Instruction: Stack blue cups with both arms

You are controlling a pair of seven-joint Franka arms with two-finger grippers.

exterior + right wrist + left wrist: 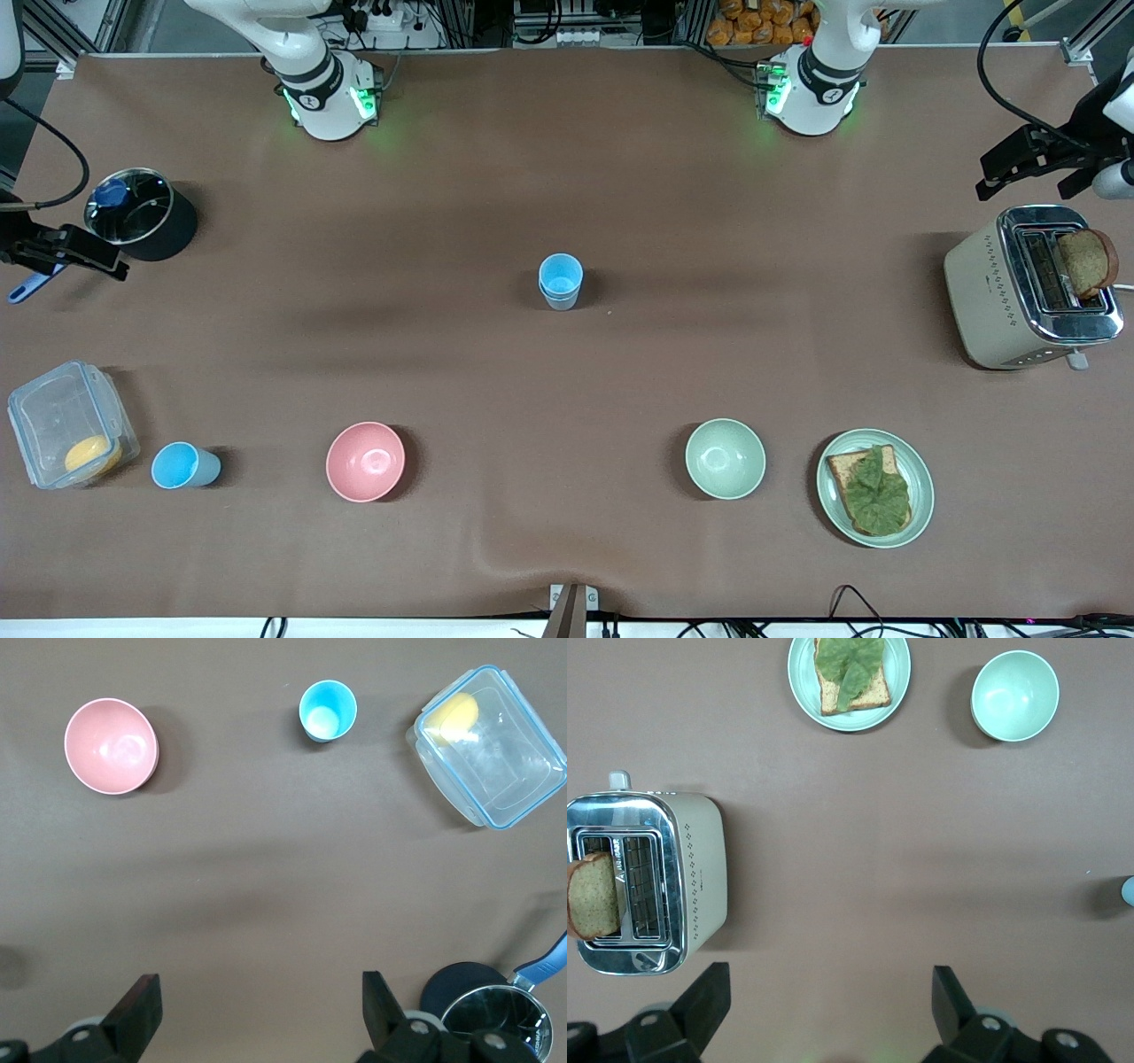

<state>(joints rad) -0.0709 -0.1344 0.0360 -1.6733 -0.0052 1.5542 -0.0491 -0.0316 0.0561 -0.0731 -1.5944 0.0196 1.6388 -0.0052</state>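
I see light-blue stacked cups (560, 281) mid-table and a single cup (183, 465), brighter blue inside, on a brown table (567, 381). One bowl (365, 461) is pink, the other bowl (725, 458) pale green, like the plate (921, 483). The toaster (1019, 292) is cream with a dotted diamond pattern and chrome top. The pot (142, 215) is black with a blue handle (34, 285)

Taking the stacked cups (561, 280) at mid-table as the dial's centre, twelve toward the robots' bases: toaster (1028, 288) at three, plate (875, 487) and green bowl (725, 458) near four, pink bowl (365, 461) at seven, lone cup (183, 465) and container (69, 424) at eight, pot (140, 213) at nine.
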